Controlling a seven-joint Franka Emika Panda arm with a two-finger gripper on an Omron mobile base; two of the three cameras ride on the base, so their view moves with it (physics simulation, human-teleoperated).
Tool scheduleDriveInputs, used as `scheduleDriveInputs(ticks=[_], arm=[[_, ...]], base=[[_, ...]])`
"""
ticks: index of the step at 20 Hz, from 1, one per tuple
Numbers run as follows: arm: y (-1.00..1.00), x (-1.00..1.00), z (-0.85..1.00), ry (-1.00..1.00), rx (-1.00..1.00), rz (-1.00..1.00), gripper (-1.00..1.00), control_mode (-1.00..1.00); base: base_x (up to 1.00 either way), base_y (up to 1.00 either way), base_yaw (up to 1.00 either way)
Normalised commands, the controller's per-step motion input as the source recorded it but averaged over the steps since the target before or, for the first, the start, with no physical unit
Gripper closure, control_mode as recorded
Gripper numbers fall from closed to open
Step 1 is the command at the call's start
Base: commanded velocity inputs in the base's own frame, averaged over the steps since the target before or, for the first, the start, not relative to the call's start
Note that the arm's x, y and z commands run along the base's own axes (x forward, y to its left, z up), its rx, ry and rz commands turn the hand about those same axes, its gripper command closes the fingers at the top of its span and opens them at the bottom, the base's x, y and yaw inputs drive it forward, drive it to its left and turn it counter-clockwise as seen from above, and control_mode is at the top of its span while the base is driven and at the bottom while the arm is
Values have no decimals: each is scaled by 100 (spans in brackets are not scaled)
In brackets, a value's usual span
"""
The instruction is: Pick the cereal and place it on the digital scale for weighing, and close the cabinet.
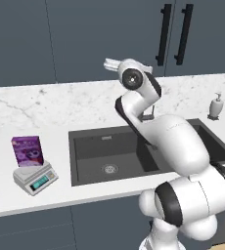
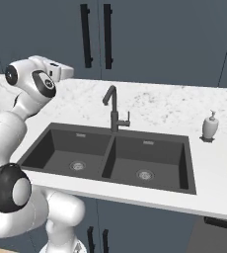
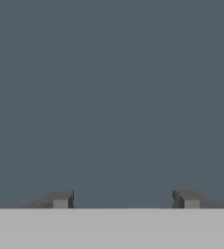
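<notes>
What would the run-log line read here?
cereal: on digital scale | gripper: open, empty, facing cabinet | doors: look closed

A: What is seen from the hand camera?
B: A flat dark blue-grey cabinet (image 3: 112, 97) surface is faced. The gripper (image 3: 126, 199) is seen low, its fingertips (image 3: 60, 199) set apart, with nothing held between.

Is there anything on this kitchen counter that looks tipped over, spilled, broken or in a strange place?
Nothing stands out. The bright purple cereal box stands upright on the small light-grey digital scale, left of the dark double sink. The white soap dispenser is upright, and the dark blue-grey wall cabinet doors look shut. No spill shows.
</notes>
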Motion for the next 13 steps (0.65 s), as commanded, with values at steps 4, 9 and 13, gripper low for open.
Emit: scheduleDriveInputs(ticks=[4, 9, 13], arm=[[-7, 63, 46, 0, 4, 2, -100, -100], [-18, 99, 4, 0, 2, 2, -100, -100], [-33, 100, 0, 0, 6, 4, -100, -100]], base=[[0, 0, 0], [0, 0, 0], [0, 0, 0]])
